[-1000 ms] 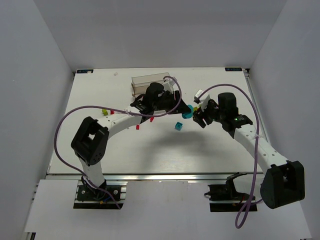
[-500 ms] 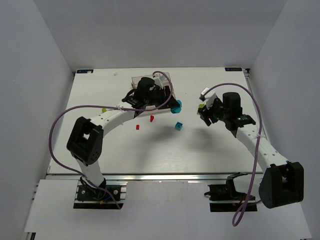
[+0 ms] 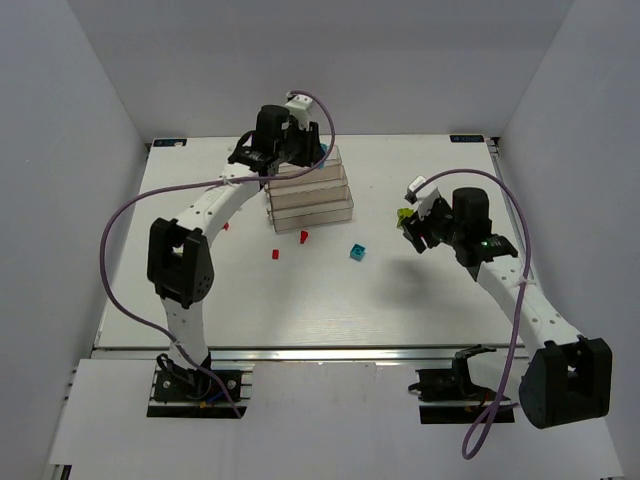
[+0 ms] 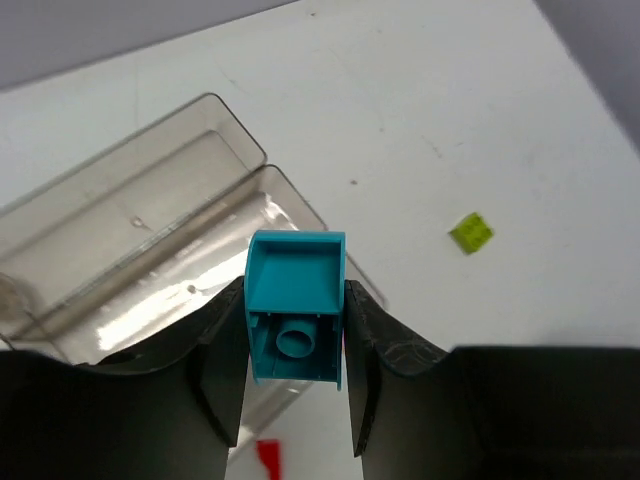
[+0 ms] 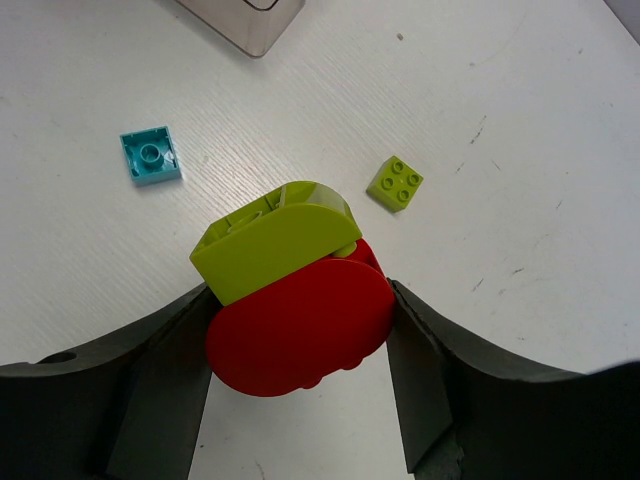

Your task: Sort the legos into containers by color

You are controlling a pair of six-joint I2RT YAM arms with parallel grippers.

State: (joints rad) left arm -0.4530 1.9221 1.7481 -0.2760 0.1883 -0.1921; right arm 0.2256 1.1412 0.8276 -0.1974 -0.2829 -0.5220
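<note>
The containers are clear bins in a stepped row at the back middle; they also show in the left wrist view. My left gripper is above their far end, shut on a cyan brick that hangs over a bin's edge. My right gripper is right of the bins above the table, shut on a red brick joined to a yellow-green brick. Loose on the table are a cyan brick, two red bricks and a small yellow-green brick.
Another red piece lies left of the bins by the left arm. A yellow-green brick lies on the table beyond the bins in the left wrist view. White walls enclose the table on three sides.
My left arm has swung from the table's middle back and left to above the far bins, carrying the cyan brick. My right gripper has drifted slightly right with its bricks.
</note>
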